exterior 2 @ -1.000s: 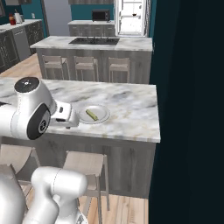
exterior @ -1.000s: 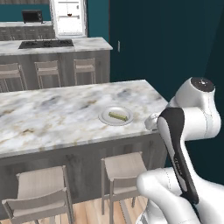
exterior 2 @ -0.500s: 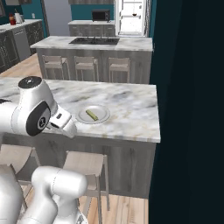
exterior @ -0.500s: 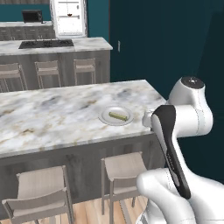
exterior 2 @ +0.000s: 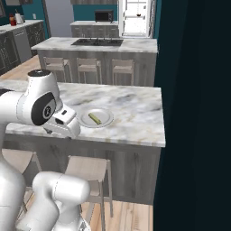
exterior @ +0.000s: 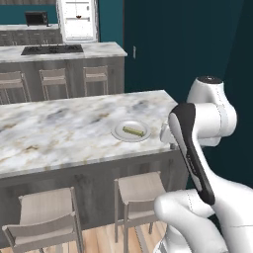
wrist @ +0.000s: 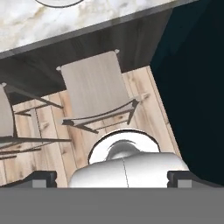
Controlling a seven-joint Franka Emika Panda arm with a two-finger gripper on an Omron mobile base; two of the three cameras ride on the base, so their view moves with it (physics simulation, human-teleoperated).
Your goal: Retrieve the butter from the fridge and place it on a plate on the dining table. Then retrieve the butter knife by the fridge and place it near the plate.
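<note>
Butter (exterior: 132, 131) lies on the plate (exterior: 120, 133) on the dining table (exterior: 59, 128), gripper (exterior 2: 63, 128) released and empty at the table edge; first half judged done, knife fetch by fridge next.

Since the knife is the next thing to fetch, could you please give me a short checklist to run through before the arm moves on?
1. Butter lies on the plate: ok.
2. Plate sits on the dining table, well inside its edge: ok.
3. Hand is open, holding nothing: ok.
4. Hand is off the table, over a stool: ok.
5. Butter knife located: cannot tell.
6. Way to the fridge is free: cannot tell.
</note>
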